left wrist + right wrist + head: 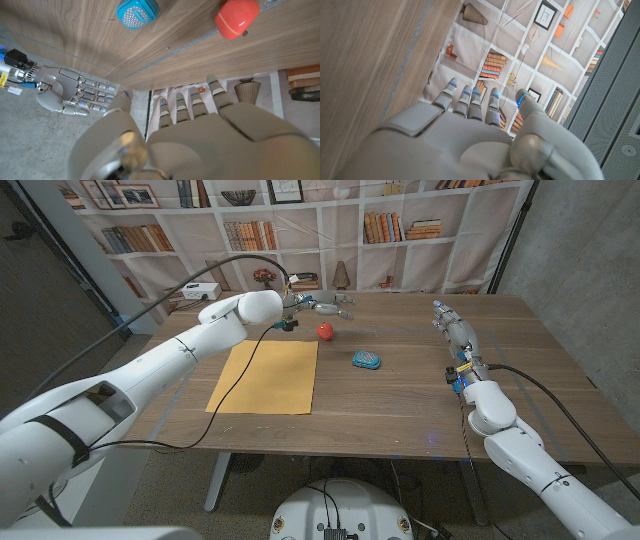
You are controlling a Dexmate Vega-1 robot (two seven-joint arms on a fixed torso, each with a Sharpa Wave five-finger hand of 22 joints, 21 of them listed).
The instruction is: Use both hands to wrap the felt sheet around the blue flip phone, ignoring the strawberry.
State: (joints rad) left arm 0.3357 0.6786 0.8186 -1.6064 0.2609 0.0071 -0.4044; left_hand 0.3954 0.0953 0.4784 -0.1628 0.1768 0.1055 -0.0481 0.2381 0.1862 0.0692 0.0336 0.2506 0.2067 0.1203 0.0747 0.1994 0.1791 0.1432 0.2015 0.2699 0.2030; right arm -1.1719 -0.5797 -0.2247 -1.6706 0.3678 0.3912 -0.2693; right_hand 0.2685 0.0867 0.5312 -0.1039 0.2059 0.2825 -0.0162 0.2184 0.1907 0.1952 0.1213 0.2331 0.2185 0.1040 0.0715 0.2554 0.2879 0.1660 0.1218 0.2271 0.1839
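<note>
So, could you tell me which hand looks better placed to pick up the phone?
Probably the left. The left hand hovers open just behind the strawberry, near the phone and the felt. The right hand is open too, but farther off toward the table's right side.

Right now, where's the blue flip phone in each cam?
Head view: blue flip phone on the bare wood, right of the felt sheet.
Left wrist view: at the picture's top edge, partly cut off.
Right wrist view: not in it.
Shared landmark: the strawberry, near the phone in both.
</note>
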